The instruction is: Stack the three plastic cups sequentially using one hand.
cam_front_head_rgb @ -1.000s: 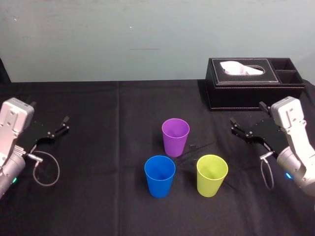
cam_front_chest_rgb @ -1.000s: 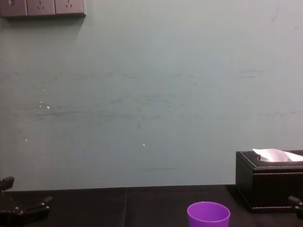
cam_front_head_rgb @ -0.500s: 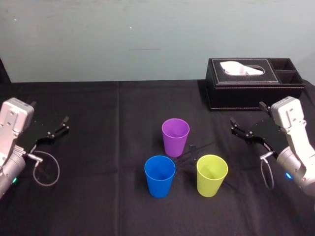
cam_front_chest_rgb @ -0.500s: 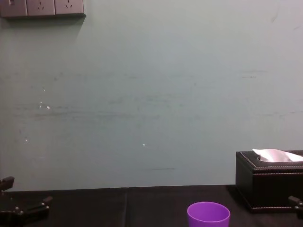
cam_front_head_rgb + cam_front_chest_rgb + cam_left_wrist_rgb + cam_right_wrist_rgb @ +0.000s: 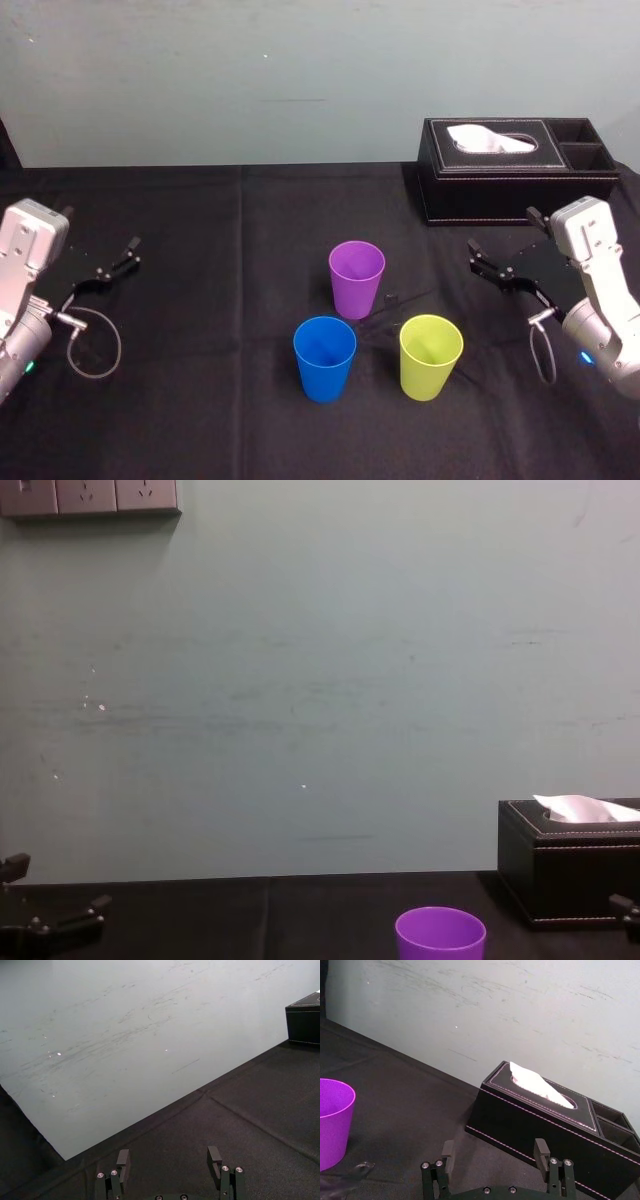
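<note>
right fingers (image 5: 447, 1152): spread wide apart, nothing between them.
right gripper (image 5: 503, 232): hangs just above the black cloth (image 5: 200, 320), to the right of the purple cup (image 5: 357, 278) and well apart from it.
left fingers (image 5: 123, 1157): parted as well, gripping nothing.
left gripper (image 5: 100, 228): low over the cloth, far to the left of the purple cup, farther from it than the right gripper is.
purple cup: upright, mouth up, on the cloth about midway between the two grippers; it touches no other cup.
blue cup (image 5: 324, 358): upright, nearer the robot than the purple cup and a little to its left, near it but apart.
yellow-green cup (image 5: 430, 357): upright, nearer the robot than the purple cup and to its right, near it but apart.
stacking: each of the three cups stands on its own, none nested in another.
tissue box (image 5: 510, 185): behind the purple cup and to its right, by the wall (image 5: 300, 70); a white tissue (image 5: 490, 138) pokes from its top slot.
wall: pale green, rising behind the purple cup at the far edge of the cloth.
</note>
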Controlling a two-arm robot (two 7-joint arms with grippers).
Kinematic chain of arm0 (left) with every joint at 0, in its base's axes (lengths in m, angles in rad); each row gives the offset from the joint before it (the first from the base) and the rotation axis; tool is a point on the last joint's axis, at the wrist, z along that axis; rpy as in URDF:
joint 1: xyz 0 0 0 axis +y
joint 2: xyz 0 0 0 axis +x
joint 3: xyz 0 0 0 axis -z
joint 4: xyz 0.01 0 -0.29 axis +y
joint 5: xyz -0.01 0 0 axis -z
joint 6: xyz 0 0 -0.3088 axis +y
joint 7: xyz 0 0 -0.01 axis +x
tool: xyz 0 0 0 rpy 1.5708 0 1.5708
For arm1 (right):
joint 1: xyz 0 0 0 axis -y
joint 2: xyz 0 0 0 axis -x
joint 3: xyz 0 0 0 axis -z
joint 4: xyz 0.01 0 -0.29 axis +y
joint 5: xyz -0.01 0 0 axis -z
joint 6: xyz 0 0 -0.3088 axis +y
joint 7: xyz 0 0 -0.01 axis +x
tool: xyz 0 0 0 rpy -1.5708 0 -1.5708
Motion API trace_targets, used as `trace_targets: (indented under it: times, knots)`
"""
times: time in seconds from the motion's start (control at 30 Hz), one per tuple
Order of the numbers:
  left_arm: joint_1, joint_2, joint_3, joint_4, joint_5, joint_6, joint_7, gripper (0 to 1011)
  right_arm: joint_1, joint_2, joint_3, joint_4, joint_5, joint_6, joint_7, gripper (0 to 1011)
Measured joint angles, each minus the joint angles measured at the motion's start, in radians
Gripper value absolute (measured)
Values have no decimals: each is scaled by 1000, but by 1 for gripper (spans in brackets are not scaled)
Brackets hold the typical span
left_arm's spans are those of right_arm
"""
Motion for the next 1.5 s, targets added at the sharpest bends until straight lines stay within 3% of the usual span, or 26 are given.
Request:
trace_targets:
  times: [0.53,0.73,0.9,1.0,1.5]
  knots:
    - [0,0,0,0,0,0,0,1011,-2,0,2,-1,0,-1,1,1003]
    - [0,0,0,0,0,0,0,1011,-28,4,30,-28,10,-10,16,1003]
    - [0,0,0,0,0,0,0,1011,-71,28,73,-73,59,-10,59,1003]
    - [0,0,0,0,0,0,0,1011,-95,45,93,-97,84,-11,85,1003]
    - [0,0,0,0,0,0,0,1011,-284,227,226,-217,256,-84,366,1003]
